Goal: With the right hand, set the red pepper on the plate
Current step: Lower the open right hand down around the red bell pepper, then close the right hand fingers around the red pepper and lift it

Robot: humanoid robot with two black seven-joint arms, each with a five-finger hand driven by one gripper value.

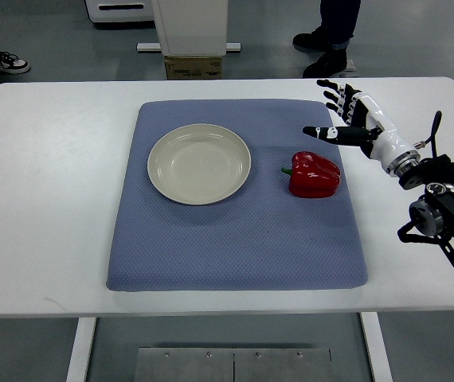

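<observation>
A white surface (52, 199) fills most of the frame, with grey floor beyond it at the top. On it lies a blue mat (235, 255). The red pepper (315, 174) rests on the mat's right half, near its right edge, stem pointing left. The right hand (346, 119) hovers just above and to the right of it, fingers spread wide and holding nothing, not touching it. The cream plate (199, 163) sits left of the pepper, near but apart, with bare mat between them. Shoes (322, 48) of people stand at the top edge.
</observation>
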